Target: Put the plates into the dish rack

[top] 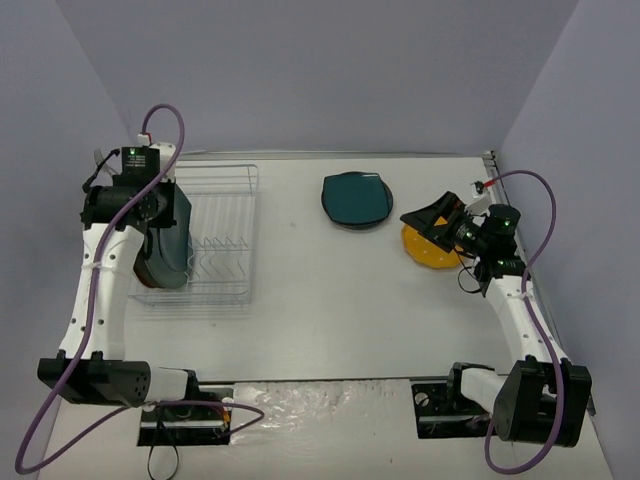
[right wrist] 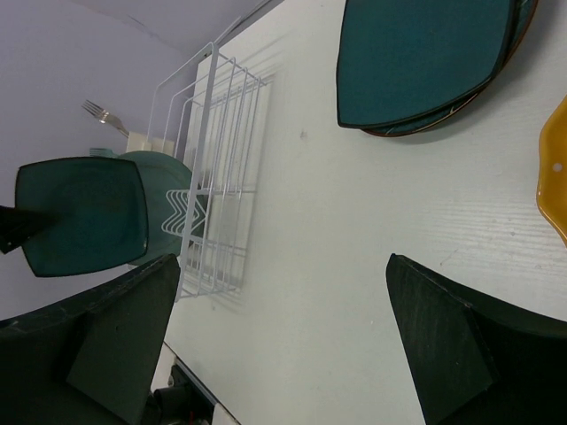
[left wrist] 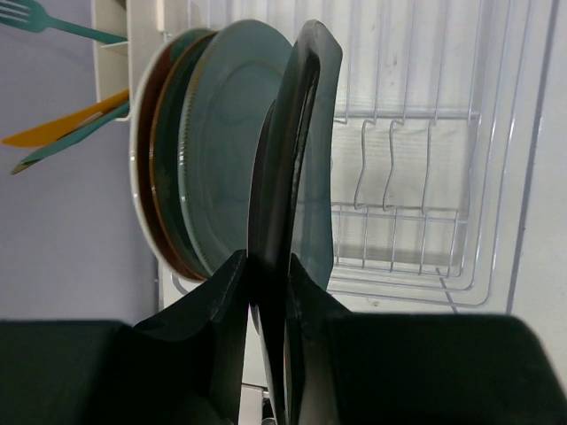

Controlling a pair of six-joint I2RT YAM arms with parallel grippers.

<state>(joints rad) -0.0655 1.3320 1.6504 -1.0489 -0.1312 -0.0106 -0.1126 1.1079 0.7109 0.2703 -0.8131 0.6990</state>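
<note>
Cutlery cup: white, on the far-left side of the rack, holding a teal fork and an orange utensil that stick out to the left.
Racked plates: standing on edge at the left end of the rack, a blue-grey plate facing the open slots, with a red-brown rim and more rims pressed close behind it.
Left gripper: clamped on the rim of a dark teal plate, one finger on each face.
Held plate: upright and edge-on over the left part of the rack, just beside the blue-grey plate; cannot tell whether the lower edge sits between the prongs.
Dish rack: white wire, on the left of the table, slots to the right of the held plate bare.
Second dark teal plate: flat on the table, far centre, lying on top of another plate of which only a thin rim shows.
Right gripper: fingers wide apart, gripping nothing, hovering at the far right just beside the yellow plate.
Yellow-orange plate: flat on the table at the right, partly hidden under the right gripper.
</note>
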